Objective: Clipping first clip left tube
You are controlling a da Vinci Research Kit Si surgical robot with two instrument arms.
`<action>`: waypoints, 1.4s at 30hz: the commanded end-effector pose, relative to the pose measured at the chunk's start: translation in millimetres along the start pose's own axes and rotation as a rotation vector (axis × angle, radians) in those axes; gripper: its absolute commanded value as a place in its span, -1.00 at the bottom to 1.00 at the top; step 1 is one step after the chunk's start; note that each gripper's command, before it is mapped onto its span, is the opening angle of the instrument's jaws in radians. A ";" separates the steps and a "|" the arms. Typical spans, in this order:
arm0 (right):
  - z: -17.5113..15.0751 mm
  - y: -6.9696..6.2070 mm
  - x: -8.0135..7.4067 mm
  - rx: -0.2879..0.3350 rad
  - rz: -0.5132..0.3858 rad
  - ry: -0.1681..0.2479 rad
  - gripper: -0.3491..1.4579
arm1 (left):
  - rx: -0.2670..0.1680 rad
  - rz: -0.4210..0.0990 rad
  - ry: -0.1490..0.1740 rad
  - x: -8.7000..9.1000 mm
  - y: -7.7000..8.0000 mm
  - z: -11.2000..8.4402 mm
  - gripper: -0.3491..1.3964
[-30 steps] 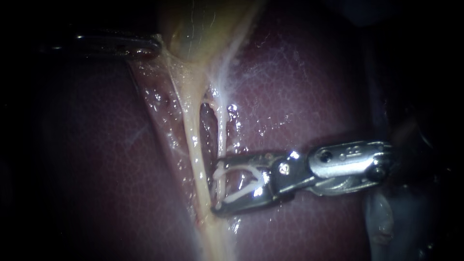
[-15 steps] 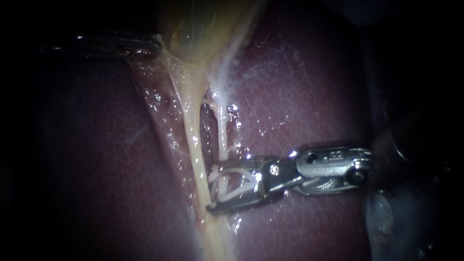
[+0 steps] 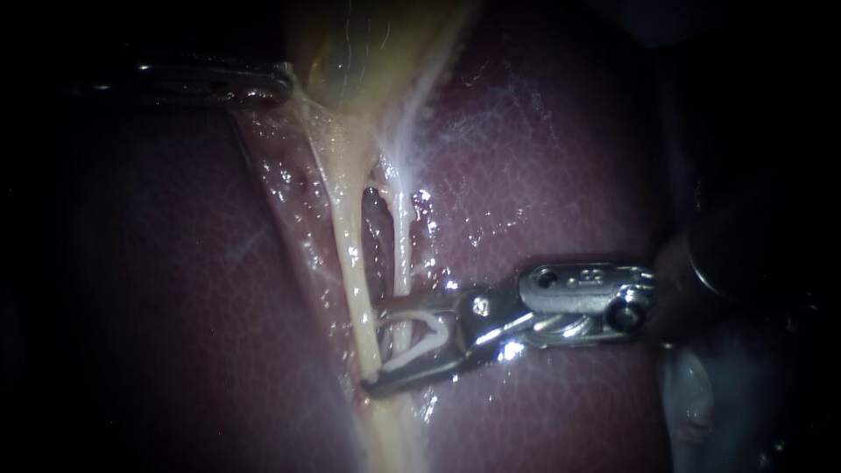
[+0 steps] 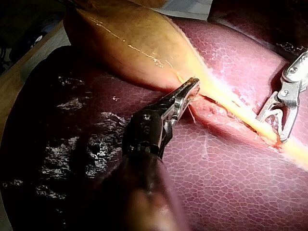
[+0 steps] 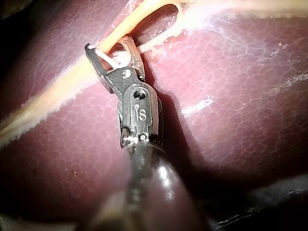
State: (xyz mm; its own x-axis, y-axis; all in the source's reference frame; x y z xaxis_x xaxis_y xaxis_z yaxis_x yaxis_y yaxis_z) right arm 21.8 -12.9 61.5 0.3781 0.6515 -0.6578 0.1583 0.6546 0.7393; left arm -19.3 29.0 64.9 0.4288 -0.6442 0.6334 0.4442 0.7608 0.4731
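Note:
Two pale tubes run down from the gallbladder (image 3: 368, 52) over the liver (image 3: 561, 175): the thicker left tube (image 3: 349, 254) and the thinner right tube (image 3: 403, 245). My right instrument (image 3: 372, 346) holds a white clip (image 3: 420, 337) in jaws that stand wide apart. The right tube crosses the gap and the left tube lies at the jaw tips. In the right wrist view the yellow tube (image 5: 57, 86) passes between the jaws of my right instrument (image 5: 108, 45). My left instrument (image 3: 267, 83) (image 4: 192, 86) is shut on tissue at the gallbladder's (image 4: 134, 43) narrow end, which it holds taut.
Wet, shiny membrane (image 3: 289, 184) lies left of the tubes. A small window (image 3: 375, 210) shows between the two tubes above the jaws. In the left wrist view my right instrument (image 4: 272, 126) stands ahead of my left one, astride the tube.
My right instrument has slid left across the tissue. Its jaw tips, which were at the right tube, now reach the left tube. My left instrument has stayed put.

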 end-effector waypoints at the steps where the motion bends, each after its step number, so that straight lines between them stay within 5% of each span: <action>1: 0.1 0.0 0.1 0.009 0.005 0.006 -0.07 | 0.000 0.000 0.000 0.0 0.0 0.0 -1.00; 13: 1.6 -1.6 1.1 0.143 0.023 0.063 -0.07 | 0.000 0.000 0.000 0.0 0.0 0.0 -1.00; 26: 3.3 -4.7 2.7 0.199 0.015 0.083 -0.07 | -0.002 0.000 0.000 0.0 0.1 -0.1 -1.00; 42: 2.7 -4.3 3.7 0.188 0.051 0.093 -0.28 | -0.001 0.000 0.000 0.0 0.2 -0.1 -1.00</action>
State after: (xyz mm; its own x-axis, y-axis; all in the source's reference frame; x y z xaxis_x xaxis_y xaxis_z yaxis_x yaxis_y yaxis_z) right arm 25.0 -14.4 56.2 0.3054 0.7209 -0.6221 0.3119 0.5415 0.7807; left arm -19.2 29.1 64.8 0.4289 -0.6438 0.6337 0.4450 0.7610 0.4720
